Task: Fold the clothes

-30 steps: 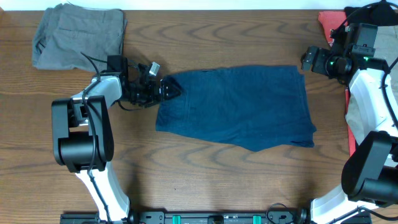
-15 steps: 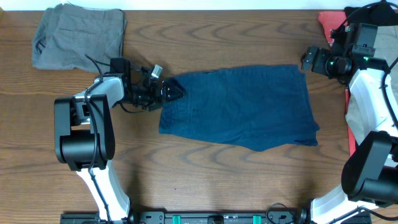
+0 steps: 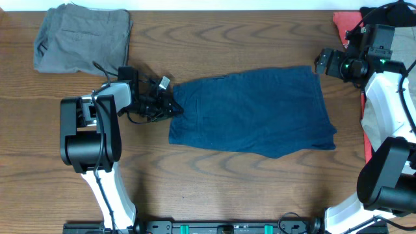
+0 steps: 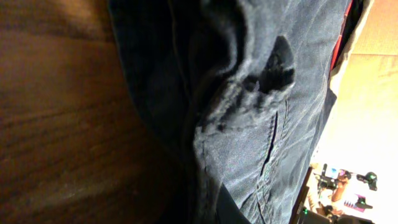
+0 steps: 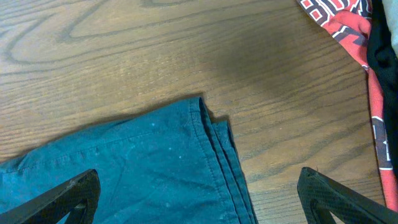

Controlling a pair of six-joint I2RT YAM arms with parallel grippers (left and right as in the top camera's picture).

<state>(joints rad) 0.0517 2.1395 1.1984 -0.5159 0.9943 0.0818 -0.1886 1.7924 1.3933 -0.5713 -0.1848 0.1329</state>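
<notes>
Navy shorts (image 3: 250, 110) lie spread flat in the middle of the table (image 3: 214, 188). At their upper-left corner the left gripper (image 3: 171, 104) pinches bunched cloth. Over their upper-right corner the right gripper (image 5: 199, 186) hangs, fingers wide apart. Grey folded shorts (image 3: 81, 36) lie beyond their left end, and a red printed garment (image 5: 348, 25) lies beyond their right.

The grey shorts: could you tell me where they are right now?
Overhead view: the grey shorts lie at the far-left corner of the table, beyond the left gripper, apart from the navy shorts at centre.

Left arm (image 3: 97, 123) lies low with fingers (image 3: 168, 104) pinched together; right arm (image 3: 383, 84) sits raised, fingers (image 5: 59, 199) spread wide.
</notes>
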